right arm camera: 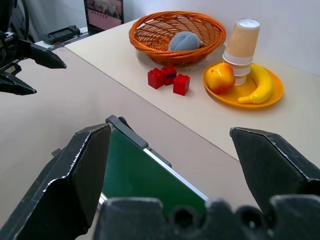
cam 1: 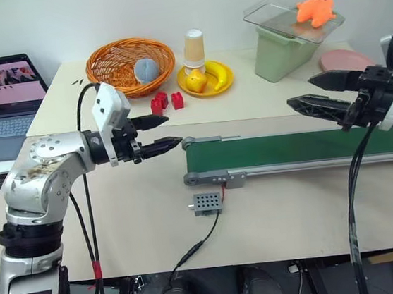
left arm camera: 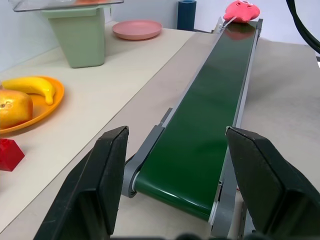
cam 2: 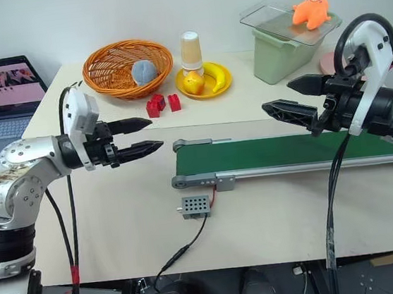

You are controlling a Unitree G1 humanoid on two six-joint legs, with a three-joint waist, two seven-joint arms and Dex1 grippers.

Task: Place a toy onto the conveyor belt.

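Observation:
The conveyor belt [cam 1: 303, 147], dark green with grey rails, runs across the table's right half. My left gripper [cam 1: 174, 130] hovers open just off the belt's left end, with nothing between its fingers. My right gripper [cam 2: 276, 96] hangs open and empty above the middle of the belt, pointing left. An orange plush toy [cam 1: 316, 9] lies on the clear lid of the green bin [cam 1: 278, 56]. In the orange basket [cam 1: 130, 66] rests a grey-blue plush toy [cam 1: 146, 69]. Red toy bricks [cam 1: 166, 101] sit in front of the basket. A pink toy [left arm camera: 241, 10] lies at the belt's far end.
A yellow plate [cam 1: 206, 78] holds a banana, a round fruit and stacked paper cups [cam 1: 194, 48]. A pink plate [cam 1: 346, 60] lies behind my right gripper. A small grey box [cam 1: 206, 202] with a cable sits before the belt. A laptop [cam 1: 3, 105] stands at the left.

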